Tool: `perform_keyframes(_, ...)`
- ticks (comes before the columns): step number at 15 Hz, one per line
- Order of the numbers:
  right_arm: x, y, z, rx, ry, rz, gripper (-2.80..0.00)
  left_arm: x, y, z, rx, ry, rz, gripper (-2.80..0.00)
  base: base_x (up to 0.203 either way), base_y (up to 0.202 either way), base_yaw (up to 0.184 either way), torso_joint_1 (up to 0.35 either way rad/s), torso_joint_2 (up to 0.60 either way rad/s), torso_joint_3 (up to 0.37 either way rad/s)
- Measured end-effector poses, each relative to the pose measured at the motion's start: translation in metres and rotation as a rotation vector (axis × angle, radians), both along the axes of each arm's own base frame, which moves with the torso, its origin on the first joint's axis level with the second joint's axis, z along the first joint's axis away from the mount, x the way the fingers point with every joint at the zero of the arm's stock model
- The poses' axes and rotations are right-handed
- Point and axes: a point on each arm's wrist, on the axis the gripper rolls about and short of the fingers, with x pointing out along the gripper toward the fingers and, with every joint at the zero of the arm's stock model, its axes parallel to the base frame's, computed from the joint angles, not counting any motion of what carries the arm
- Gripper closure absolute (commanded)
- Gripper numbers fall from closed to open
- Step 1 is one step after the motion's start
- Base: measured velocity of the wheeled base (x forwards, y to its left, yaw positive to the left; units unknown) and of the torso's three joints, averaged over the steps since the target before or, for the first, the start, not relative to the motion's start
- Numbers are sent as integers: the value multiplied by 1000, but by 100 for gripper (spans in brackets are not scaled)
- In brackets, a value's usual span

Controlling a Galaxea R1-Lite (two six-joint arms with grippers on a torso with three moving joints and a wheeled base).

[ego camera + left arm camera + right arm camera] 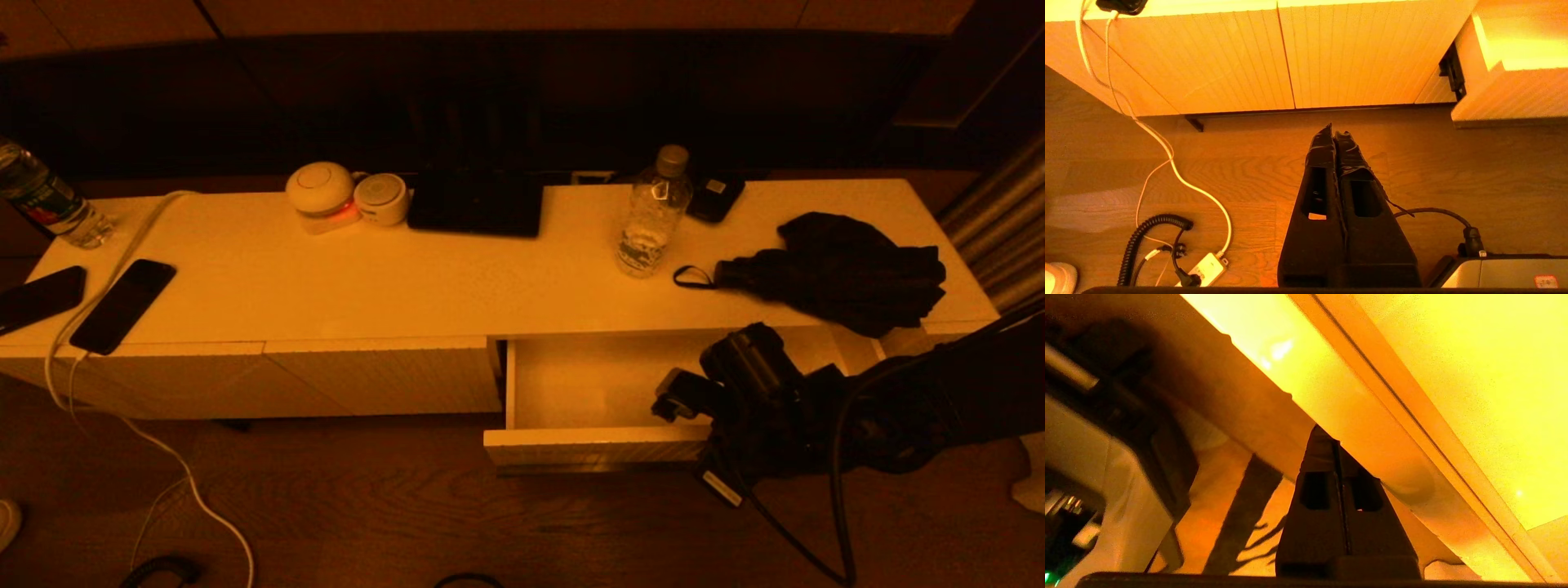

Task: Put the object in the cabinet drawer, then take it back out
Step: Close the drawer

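Right gripper was pressed together, empty, tips against the front of the cabinet drawer, which stood pulled out. Left gripper parked over the floor, also pressed together.

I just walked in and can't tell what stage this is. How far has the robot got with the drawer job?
Done: the wide white cabinet drawer is pulled open, and what shows of its inside is bare. In hand: the right gripper, fingers shut with nothing between them, sits at the drawer's front edge. The left gripper hangs shut over the floor. Left: apparently only pushing the drawer shut; the object seems to have been put in and taken out already, and which object is meant I cannot tell.
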Motion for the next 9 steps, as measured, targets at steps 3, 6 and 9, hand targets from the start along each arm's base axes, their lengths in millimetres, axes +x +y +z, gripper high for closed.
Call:
perform_keyframes(3, 7, 2, 6, -1, -37, -17, 0, 0, 0, 0, 0, -1, 0, 0, 0, 0, 0, 0, 0, 0)
perform_keyframes(6, 15, 4, 11, 4, -78, -32, 0, 0, 0, 0, 0, 0, 0, 0, 0, 0, 0, 0, 0, 0)
perform_keyframes(9, 22, 6, 12, 12, -97, -38, 0, 0, 0, 0, 0, -1, 0, 0, 0, 0, 0, 0, 0, 0)
